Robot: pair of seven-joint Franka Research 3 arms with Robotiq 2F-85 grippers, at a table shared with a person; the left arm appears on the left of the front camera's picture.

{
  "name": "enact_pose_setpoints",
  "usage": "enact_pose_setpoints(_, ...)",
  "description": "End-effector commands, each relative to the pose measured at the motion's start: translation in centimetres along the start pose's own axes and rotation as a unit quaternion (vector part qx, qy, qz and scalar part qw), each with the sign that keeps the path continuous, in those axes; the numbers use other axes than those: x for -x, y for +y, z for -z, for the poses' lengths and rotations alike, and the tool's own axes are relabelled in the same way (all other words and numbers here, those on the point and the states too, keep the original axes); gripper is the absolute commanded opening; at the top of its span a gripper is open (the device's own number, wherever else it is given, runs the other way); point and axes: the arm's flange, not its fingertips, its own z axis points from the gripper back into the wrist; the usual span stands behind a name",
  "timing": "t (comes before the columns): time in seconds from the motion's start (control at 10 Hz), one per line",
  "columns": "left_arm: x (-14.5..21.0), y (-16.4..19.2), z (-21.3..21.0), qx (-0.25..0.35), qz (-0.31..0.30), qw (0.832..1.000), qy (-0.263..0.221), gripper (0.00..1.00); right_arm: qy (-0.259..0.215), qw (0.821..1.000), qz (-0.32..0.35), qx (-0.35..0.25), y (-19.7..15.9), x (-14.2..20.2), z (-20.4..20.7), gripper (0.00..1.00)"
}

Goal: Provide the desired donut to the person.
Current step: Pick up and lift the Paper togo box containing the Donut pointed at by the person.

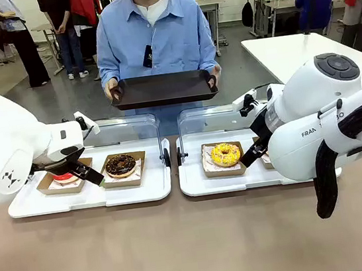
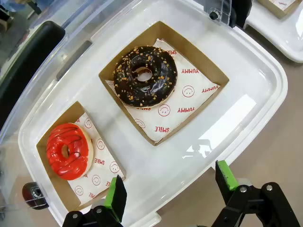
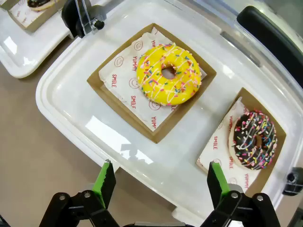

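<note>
Desired donut can't be told; 4 candidates, all robot-side of the black tray (image 1: 163, 89) that the person (image 1: 155, 38) holds out. Red donut (image 2: 67, 151) & choc-nut donut (image 2: 145, 75) lie ahead of L gripper (image 2: 170, 182), red nearer. Yellow donut (image 3: 169, 74) & sprinkle donut (image 3: 253, 139) lie ahead of R gripper (image 3: 161, 172). Both grippers spread wide, empty. Donuts flat, round: no long axis.

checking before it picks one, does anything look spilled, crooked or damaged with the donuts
Nothing stands out. The red donut, nutty chocolate donut, yellow donut and sprinkled chocolate donut all look whole and sit flat.
</note>
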Motion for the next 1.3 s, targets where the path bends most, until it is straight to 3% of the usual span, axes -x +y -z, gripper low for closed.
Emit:
enact_pose_setpoints(0.0, 0.01, -0.01, 0.00, 0.000, 0.000, 1.000, 0.000, 1.00, 0.000, 1.000, 0.000, 0.000, 0.00, 0.00, 0.00, 1.00)
enact_pose_setpoints(1.2, 0.01, -0.01, 0.00, 0.000, 0.000, 1.000, 0.000, 1.00, 0.000, 1.000, 0.000, 0.000, -0.01, 0.00, 0.00, 1.00)
